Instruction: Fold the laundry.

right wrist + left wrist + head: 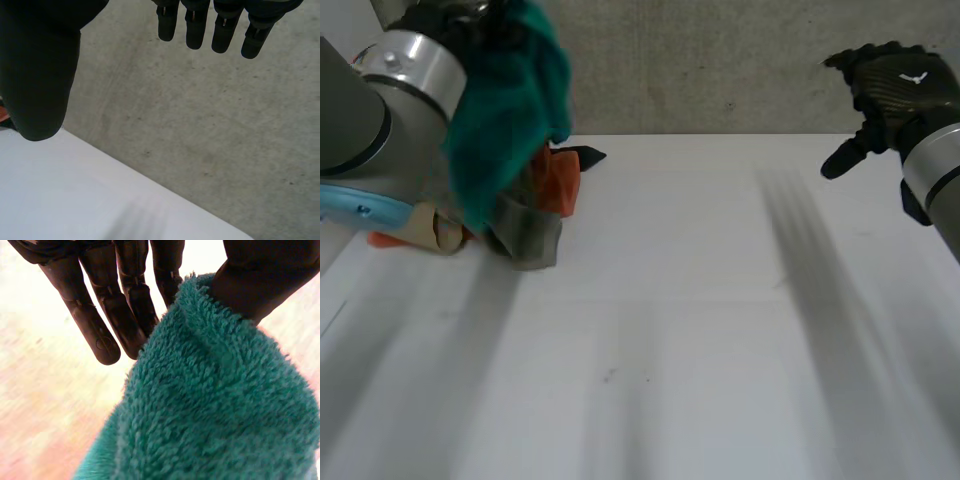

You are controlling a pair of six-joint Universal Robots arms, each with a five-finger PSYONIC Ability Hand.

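Two hands | left hand (92, 320) pinches fluffy teal towel (220, 410), far left | right hand (892, 80) spread, far right | orange-and-grey cloth heap (532, 235) under towel

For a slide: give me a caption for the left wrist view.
Left robot hand pinches a teal terry towel between its thumb and fingers.

L hand (95, 327) pinches towel (215, 405), raised; R hand (895, 88) open, raised.

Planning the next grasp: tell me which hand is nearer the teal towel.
Left. The left hand pinches the teal towel, raised over the clothes pile; the right hand hangs open across the table, apart from it.
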